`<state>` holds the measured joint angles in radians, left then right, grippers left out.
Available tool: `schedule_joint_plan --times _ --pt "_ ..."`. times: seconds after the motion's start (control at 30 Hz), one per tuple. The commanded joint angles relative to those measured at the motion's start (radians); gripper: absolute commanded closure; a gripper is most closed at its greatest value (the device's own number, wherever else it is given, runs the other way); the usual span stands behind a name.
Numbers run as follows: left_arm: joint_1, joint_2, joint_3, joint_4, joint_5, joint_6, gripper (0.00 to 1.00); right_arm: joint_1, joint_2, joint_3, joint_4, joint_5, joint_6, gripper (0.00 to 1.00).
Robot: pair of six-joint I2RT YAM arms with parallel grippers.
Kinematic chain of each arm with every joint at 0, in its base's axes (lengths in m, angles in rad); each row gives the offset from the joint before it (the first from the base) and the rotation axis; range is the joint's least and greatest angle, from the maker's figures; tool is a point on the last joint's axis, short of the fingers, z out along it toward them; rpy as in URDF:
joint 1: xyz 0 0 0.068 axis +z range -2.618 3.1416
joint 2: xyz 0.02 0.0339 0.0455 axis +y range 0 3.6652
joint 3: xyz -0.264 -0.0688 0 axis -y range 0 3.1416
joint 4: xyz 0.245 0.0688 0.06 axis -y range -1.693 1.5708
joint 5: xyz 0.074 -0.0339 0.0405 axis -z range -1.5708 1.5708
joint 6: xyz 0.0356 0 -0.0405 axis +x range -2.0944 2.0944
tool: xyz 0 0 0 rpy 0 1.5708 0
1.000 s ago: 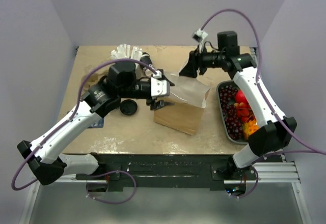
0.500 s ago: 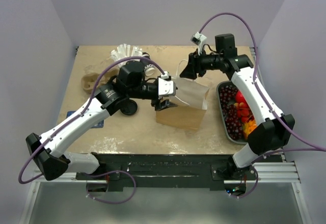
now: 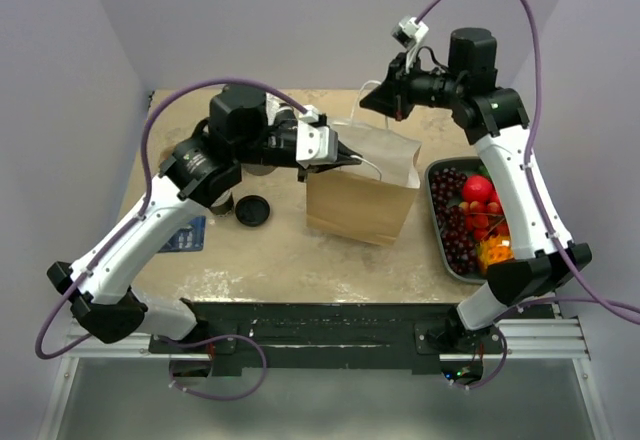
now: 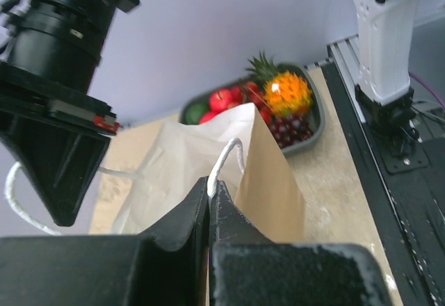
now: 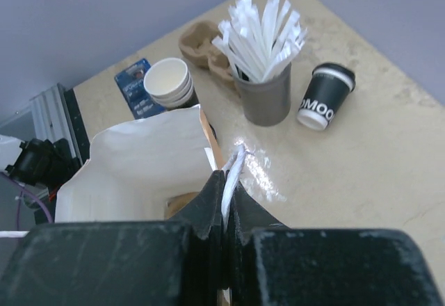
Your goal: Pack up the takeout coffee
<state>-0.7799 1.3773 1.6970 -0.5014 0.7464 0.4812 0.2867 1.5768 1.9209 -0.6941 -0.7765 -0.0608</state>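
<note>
The takeout coffee (image 5: 325,97), a dark cup with white print and a black lid, stands on the table beyond the bag in the right wrist view; the left arm hides it in the top view. A brown paper bag (image 3: 362,195) stands upright mid-table with its mouth held open. My left gripper (image 3: 345,158) is shut on the bag's white cord handle (image 4: 226,158) at the left side. On the far side, my right gripper (image 3: 372,100) is shut on the other white handle (image 5: 233,165). Both grippers are above the bag's rim, apart from the cup.
A grey cup of white sticks (image 5: 264,94), a stack of lidless cups (image 5: 168,82) and a cardboard carrier (image 5: 200,45) stand behind the bag. A loose black lid (image 3: 251,211) and a blue card (image 3: 185,235) lie left. A fruit tray (image 3: 436,228) sits right.
Both grippers closed on the bag's handles and rose. The bag went from upright with its top slumped to upright with its mouth pulled open.
</note>
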Motion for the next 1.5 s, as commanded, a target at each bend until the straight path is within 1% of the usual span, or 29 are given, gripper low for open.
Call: schedule_joint_plan --times 0.0,0.07,0.17,0.27,0.3,0.33,0.37,0.4,0.43,0.47,0.5,0.53,0.6,0.67,0.7,0.83,0.9,1.0,1.03,1.07,1.1,1.13,1.17,1.2,1.23,1.3,1.37,1.4,1.47 --pt "0.002 0.017 0.131 -0.031 0.010 0.016 1.00 0.000 -0.031 0.117 0.019 -0.013 0.016 1.00" --pt "0.002 0.032 0.162 -0.048 0.004 0.033 1.00 0.000 -0.018 0.141 0.025 -0.010 0.029 1.00" --pt "0.002 0.035 0.164 -0.049 0.001 0.039 1.00 -0.001 -0.011 0.161 0.027 -0.010 0.036 1.00" --pt "0.002 0.019 0.112 -0.045 -0.012 0.037 1.00 0.000 -0.024 0.119 0.025 -0.013 0.027 1.00" --pt "0.002 0.008 0.087 -0.045 -0.013 0.051 1.00 -0.001 -0.040 0.074 0.027 -0.015 0.021 1.00" --pt "0.002 -0.012 0.023 -0.046 -0.010 0.060 0.91 -0.001 -0.052 0.041 0.025 -0.018 0.007 0.87" --pt "0.002 -0.026 -0.017 -0.042 -0.013 0.063 0.60 0.000 -0.061 0.003 0.028 -0.018 -0.002 0.74" --pt "0.002 -0.040 -0.063 -0.026 -0.021 0.059 0.46 0.000 -0.070 -0.085 0.031 -0.017 -0.007 0.58" --pt "0.002 -0.067 -0.145 0.007 -0.025 0.060 0.38 -0.001 -0.083 -0.127 0.034 -0.017 -0.011 0.37" --pt "0.001 -0.076 -0.180 0.024 -0.033 0.060 0.26 -0.001 -0.084 -0.155 0.031 -0.018 -0.020 0.26" --pt "-0.001 -0.086 -0.207 0.044 -0.048 0.051 0.19 -0.003 -0.087 -0.190 0.033 -0.032 -0.028 0.15" --pt "-0.001 -0.089 -0.233 0.076 -0.077 0.043 0.11 -0.003 -0.090 -0.198 0.051 -0.044 -0.024 0.01" --pt "-0.001 -0.080 -0.221 0.084 -0.097 0.036 0.08 -0.003 -0.090 -0.169 0.070 -0.059 -0.013 0.01" --pt "-0.001 -0.078 -0.179 0.084 -0.110 0.033 0.04 -0.003 -0.080 -0.128 0.076 -0.058 -0.005 0.01" --pt "-0.001 -0.080 -0.165 0.086 -0.111 0.031 0.02 -0.001 -0.075 -0.084 0.074 -0.049 -0.005 0.01" --pt "0.004 -0.104 -0.096 0.092 -0.172 0.031 0.01 -0.003 -0.066 -0.011 0.050 0.008 -0.034 0.01" --pt "0.014 -0.130 -0.092 0.112 -0.248 0.039 0.01 -0.015 -0.090 -0.023 0.048 0.022 -0.040 0.01" --pt "0.056 -0.178 -0.131 0.136 -0.295 0.048 0.01 -0.032 -0.147 -0.100 0.097 0.069 -0.036 0.02" --pt "0.079 -0.188 -0.160 0.141 -0.308 0.048 0.01 -0.034 -0.152 -0.111 0.099 0.095 -0.057 0.03" --pt "0.093 -0.198 -0.177 0.155 -0.358 0.033 0.01 -0.035 -0.150 -0.115 0.070 0.142 -0.075 0.04" --pt "0.111 -0.207 -0.192 0.187 -0.387 -0.037 0.01 -0.046 -0.127 -0.112 0.047 0.149 -0.097 0.05" --pt "0.170 -0.204 -0.210 0.201 -0.407 -0.087 0.01 -0.050 -0.111 -0.105 -0.020 0.149 -0.155 0.07" --pt "0.206 -0.201 -0.215 0.208 -0.423 -0.137 0.01 -0.052 -0.094 -0.085 -0.056 0.149 -0.183 0.09" --pt "0.237 -0.181 -0.214 0.216 -0.429 -0.212 0.01 -0.053 -0.063 -0.079 -0.082 0.148 -0.207 0.10" --pt "0.279 -0.170 -0.208 0.219 -0.458 -0.239 0.01 -0.052 -0.054 -0.077 -0.111 0.145 -0.247 0.11" --pt "0.303 -0.118 -0.191 0.231 -0.478 -0.265 0.01 -0.052 -0.028 -0.066 -0.142 0.114 -0.287 0.11" --pt "0.335 -0.072 -0.149 0.244 -0.496 -0.273 0.01 -0.054 0.024 -0.033 -0.218 0.100 -0.355 0.12" --pt "0.359 -0.019 -0.111 0.257 -0.496 -0.285 0.01 -0.054 0.038 -0.028 -0.235 0.102 -0.376 0.14" --pt "0.379 0.037 -0.062 0.258 -0.492 -0.288 0.01 -0.052 0.064 -0.036 -0.248 0.108 -0.410 0.15"
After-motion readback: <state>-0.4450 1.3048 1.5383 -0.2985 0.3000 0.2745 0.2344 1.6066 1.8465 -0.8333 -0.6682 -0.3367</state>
